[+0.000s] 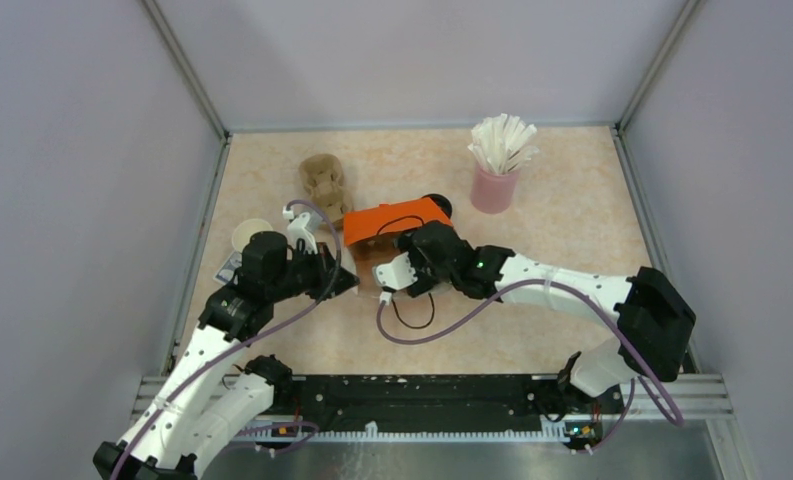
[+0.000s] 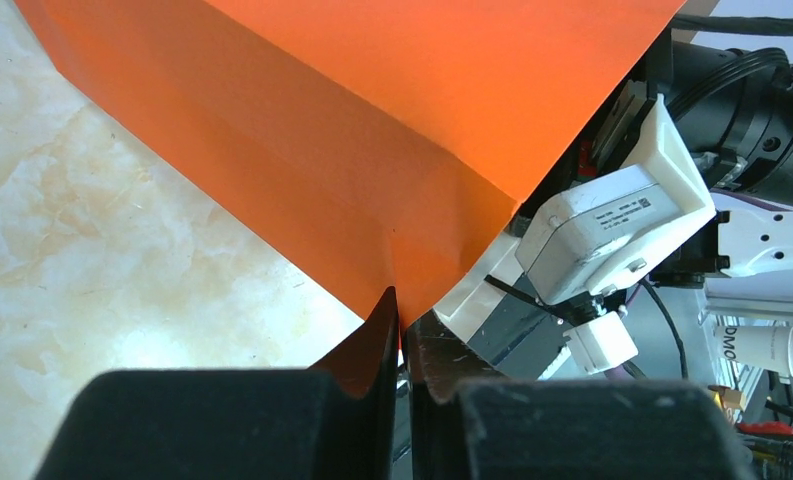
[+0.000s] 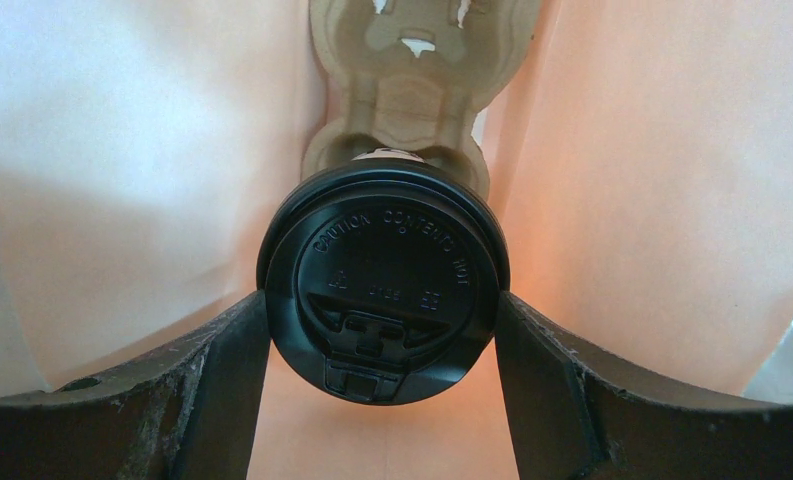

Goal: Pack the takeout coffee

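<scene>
At the left, the left gripper (image 2: 402, 312) is seen in its wrist view with its jaws pressed almost together on a folded edge of the orange bag (image 2: 372, 130), so the paper is pinched and the bag is held in place. Just beyond it, toward the far left of the table (image 1: 572, 220), a brown moulded cup carrier (image 1: 324, 185) lies flat and apart from the bag. In the middle, the bag is seen from above lying between the two arms, with the right arm reaching into its near side. The right gripper (image 3: 382, 312) is clamped on the takeout coffee (image 3: 382, 285): a finger is set against each side of the black lid, and the cup is carried between them. Pale paper is seen to the left and right of the cup in the right wrist view. It is judged to be the bag's inner walls, so the coffee is placed at or just inside the bag's mouth, with the carrier showing beyond it. From above the cup is hidden by the bag and the wrist, so it cannot be told whether it rests on anything. Far right, a pink cup (image 1: 494, 188) of white straws (image 1: 502, 140) stands well apart. By this reading the bag is opened and steadied and the coffee is being inserted. What is left is for the cup to be set down inside and released, and for both grippers to be withdrawn.
</scene>
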You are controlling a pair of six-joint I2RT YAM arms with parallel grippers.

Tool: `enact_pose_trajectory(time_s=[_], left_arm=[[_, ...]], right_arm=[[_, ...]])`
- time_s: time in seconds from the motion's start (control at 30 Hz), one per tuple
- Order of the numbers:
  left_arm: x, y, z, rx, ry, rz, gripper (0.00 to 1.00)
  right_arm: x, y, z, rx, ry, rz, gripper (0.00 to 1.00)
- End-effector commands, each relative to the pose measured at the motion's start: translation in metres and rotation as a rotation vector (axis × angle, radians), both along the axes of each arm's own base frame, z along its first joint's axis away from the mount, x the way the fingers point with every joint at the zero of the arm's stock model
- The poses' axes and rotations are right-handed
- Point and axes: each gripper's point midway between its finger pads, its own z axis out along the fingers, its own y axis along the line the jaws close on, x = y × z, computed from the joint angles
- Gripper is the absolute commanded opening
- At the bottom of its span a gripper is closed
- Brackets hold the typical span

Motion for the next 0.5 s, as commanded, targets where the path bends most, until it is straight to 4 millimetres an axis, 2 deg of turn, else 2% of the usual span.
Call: enact_pose_trajectory(time_s=[0.0, 0.47], left_arm=[[-0.0003, -0.0040, 0.0216, -0.037, -0.053, -0.019, 0.09], [-0.0031, -0.0025, 0.0186, -0.042, -0.041, -0.008, 0.09]], right_arm=[[0.0049, -0.0003, 0.0126, 0.044, -0.017, 0.012, 0.53], [0.0144, 0.0018, 0.0083, 0.038, -0.062, 0.013, 0.53]])
